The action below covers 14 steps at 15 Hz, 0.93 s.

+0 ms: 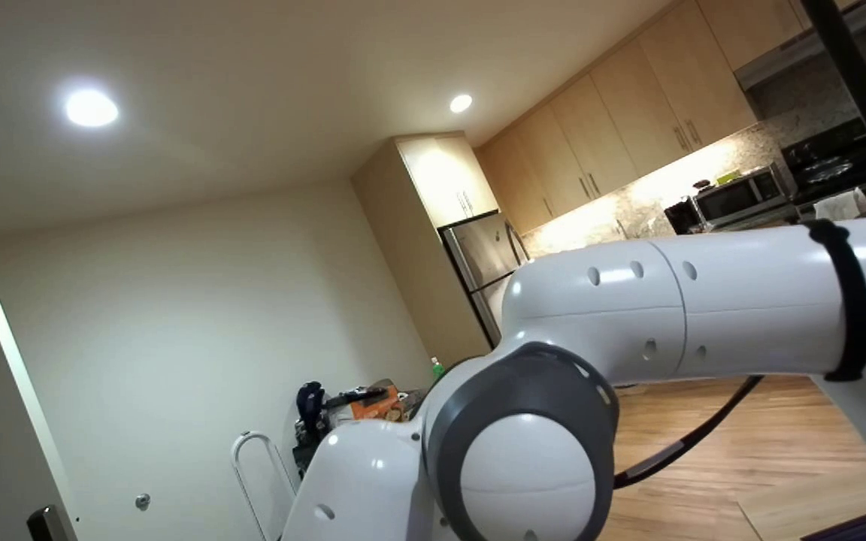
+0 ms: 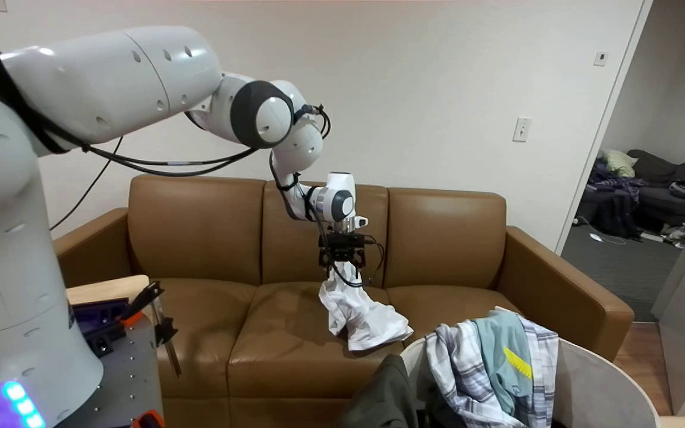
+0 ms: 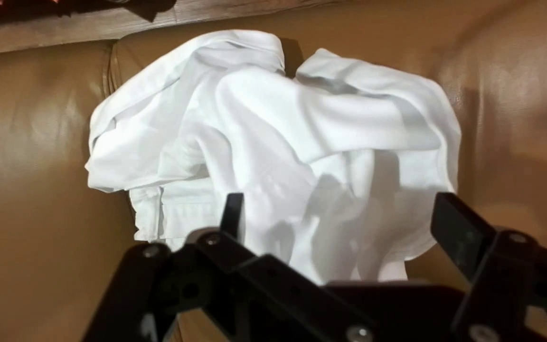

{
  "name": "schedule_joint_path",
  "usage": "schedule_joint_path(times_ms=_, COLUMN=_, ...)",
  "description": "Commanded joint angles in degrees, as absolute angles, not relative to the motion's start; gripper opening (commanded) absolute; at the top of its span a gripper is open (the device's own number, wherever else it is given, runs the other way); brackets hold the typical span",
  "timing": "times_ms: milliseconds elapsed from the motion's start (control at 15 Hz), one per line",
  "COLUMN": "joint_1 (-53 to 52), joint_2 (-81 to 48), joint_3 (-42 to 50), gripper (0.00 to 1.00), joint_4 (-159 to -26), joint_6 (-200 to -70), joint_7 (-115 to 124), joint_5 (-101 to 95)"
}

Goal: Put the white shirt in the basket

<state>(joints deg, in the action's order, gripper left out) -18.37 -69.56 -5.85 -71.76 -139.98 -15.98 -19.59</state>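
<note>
The white shirt (image 2: 366, 321) lies crumpled on the middle seat of the brown couch in an exterior view, its upper end rising to my gripper (image 2: 343, 268). In the wrist view the shirt (image 3: 264, 133) spreads in folds below the jaws. My gripper (image 3: 339, 202) is open, its two black fingers wide apart with shirt cloth showing between and beyond them. Neither finger is visibly closed on cloth. The basket (image 2: 607, 386) is a large pale round bin in front of the couch at the lower right. The gripper, shirt and basket are out of view in an exterior view showing the arm (image 1: 531, 466).
A plaid shirt (image 2: 467, 368) and a teal cloth (image 2: 503, 351) hang over the basket's rim. Dark grey cloth (image 2: 381, 398) lies beside it. The brown couch (image 2: 443, 232) has a backrest behind the gripper. A metal robot stand (image 2: 125, 380) with a clamp is at the left.
</note>
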Motion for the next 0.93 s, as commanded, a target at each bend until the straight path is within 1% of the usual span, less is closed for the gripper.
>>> schedule_joint_path(times_ms=0, joint_1=-19.1, joint_2=-75.6, joint_3=-5.1, gripper=1.0, joint_4=-63.4, joint_6=-137.1, joint_7=-21.1, joint_5=-20.6)
schedule_joint_path(times_ms=333, joint_1=-20.2, joint_2=-81.5, joint_3=-3.7, gripper=1.0, joint_4=-55.8, joint_6=-137.3, joint_7=-27.8, joint_5=-22.8)
schedule_joint_path(times_ms=667, joint_1=-19.8, joint_2=-88.4, joint_3=-4.1, gripper=1.0, joint_4=-47.6, joint_6=-131.7, joint_7=-33.7, joint_5=-21.4)
schedule_joint_path(times_ms=733, joint_1=-19.7, joint_2=-84.3, joint_3=-3.7, gripper=1.0, joint_4=-54.3, joint_6=-132.8, joint_7=-32.8, joint_5=-21.6)
schedule_joint_path(times_ms=867, joint_1=-19.2, joint_2=-85.0, joint_3=-4.0, gripper=1.0, joint_4=-54.8, joint_6=-132.1, joint_7=-33.0, joint_5=-21.2)
